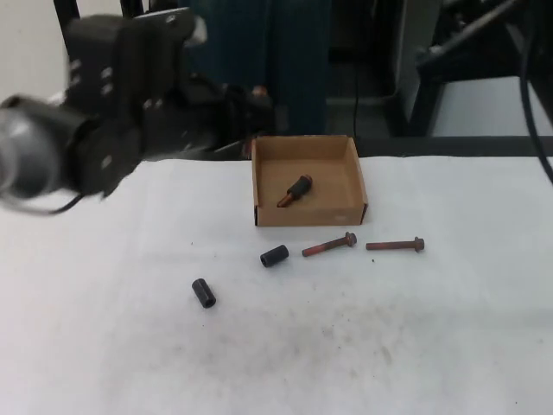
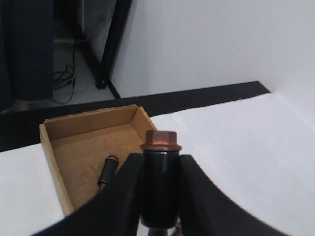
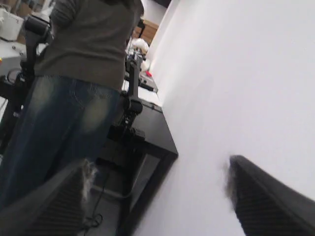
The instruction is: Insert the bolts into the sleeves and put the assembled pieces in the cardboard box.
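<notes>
My left gripper [image 2: 160, 169] is shut on an assembled piece [image 2: 161, 140], a black sleeve with a copper bolt head at its end. In the high view this gripper [image 1: 251, 102] hangs just behind the back left corner of the cardboard box [image 1: 355, 173]. One assembled piece [image 1: 296, 189] lies inside the box [image 2: 88, 123], also seen from the left wrist as a piece [image 2: 107, 169] on the box floor. In front of the box lie two loose bolts [image 1: 329, 245] [image 1: 395, 245] and two black sleeves [image 1: 274, 256] [image 1: 204, 292]. My right gripper [image 3: 157, 169] is open with nothing between its fingers, raised high and pointing level, with a person in its view.
A white cloth [image 1: 389, 346] covers the bench, with free room in front and to the right. Dark frames and stands [image 1: 449, 52] rise behind the bench's back edge.
</notes>
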